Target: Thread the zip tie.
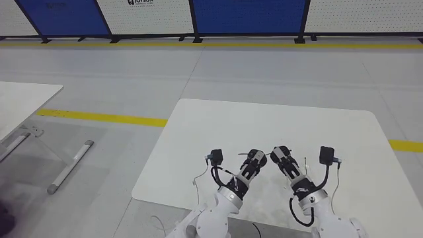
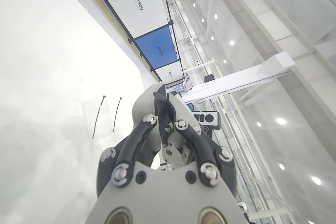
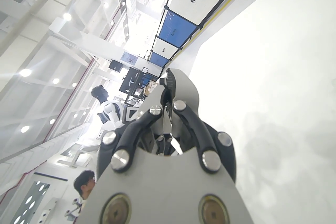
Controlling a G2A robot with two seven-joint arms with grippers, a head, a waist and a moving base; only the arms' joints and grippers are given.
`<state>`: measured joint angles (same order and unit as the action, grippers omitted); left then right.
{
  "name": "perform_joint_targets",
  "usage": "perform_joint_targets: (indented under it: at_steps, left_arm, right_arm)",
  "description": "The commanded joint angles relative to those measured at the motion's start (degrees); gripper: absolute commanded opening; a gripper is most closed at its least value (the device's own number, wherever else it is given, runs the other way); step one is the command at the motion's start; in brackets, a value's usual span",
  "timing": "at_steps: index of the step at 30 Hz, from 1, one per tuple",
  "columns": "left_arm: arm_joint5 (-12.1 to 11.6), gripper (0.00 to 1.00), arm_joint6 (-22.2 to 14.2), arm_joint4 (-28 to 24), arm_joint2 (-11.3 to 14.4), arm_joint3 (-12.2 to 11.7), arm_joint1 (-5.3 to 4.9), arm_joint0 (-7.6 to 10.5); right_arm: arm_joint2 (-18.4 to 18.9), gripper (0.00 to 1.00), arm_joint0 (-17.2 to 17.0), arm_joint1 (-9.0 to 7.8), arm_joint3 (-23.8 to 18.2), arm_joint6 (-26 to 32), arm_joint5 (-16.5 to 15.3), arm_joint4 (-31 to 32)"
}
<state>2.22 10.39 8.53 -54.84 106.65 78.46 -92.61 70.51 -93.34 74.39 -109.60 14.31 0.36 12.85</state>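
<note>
My left gripper is shut on a thin black zip tie that runs along the seam between its fingers. It hovers high over the white table, near the front edge. My right gripper is shut too, and I see nothing clearly held between its fingers. In the top view it sits close beside the left one, tips nearly meeting. Two more black zip ties lie flat and side by side on the table, a short way from the left gripper.
The white table has rounded corners and wide bare room beyond the grippers. Grey floor with a yellow line surrounds it. Another white table stands at the left, and blue and white panels wall off the back.
</note>
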Motion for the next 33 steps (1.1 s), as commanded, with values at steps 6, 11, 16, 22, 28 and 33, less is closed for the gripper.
perform_joint_targets:
  at_steps: [6, 11, 16, 22, 28, 33]
  left_arm:
    - [-0.2, 0.0, -2.1, -3.8, -0.1, 0.6, 0.03, -0.15]
    - [-0.2, 0.0, -2.3, -3.5, -0.2, 1.1, -0.09, -0.31]
    - [-0.3, 0.0, -2.7, -3.7, -0.5, 1.7, -0.23, -0.68]
    - [0.0, 0.0, -1.4, -1.7, -0.2, 1.0, -0.24, -0.4]
    - [0.1, 0.0, -1.3, -0.5, 0.1, 0.9, -0.29, -0.42]
    - [0.1, 0.0, -2.4, -1.9, 0.3, 1.0, -0.3, -0.43]
  right_arm:
    - [-0.1, 0.0, 0.0, -0.05, -0.3, -0.5, 0.3, 0.3]
    - [-0.2, 0.0, 0.2, -0.09, -0.2, -0.2, 0.5, 0.3]
    - [-0.2, 0.0, 0.2, -0.16, -0.3, -0.2, 0.9, 0.4]
    - [-0.1, 0.0, 0.0, -0.23, -0.6, -0.3, 0.9, 0.3]
    - [-0.2, 0.0, -0.1, -0.29, -0.6, -0.2, 1.0, 0.5]
    - [-0.5, 0.0, 0.1, -0.32, -0.5, -0.1, 1.3, 0.5]
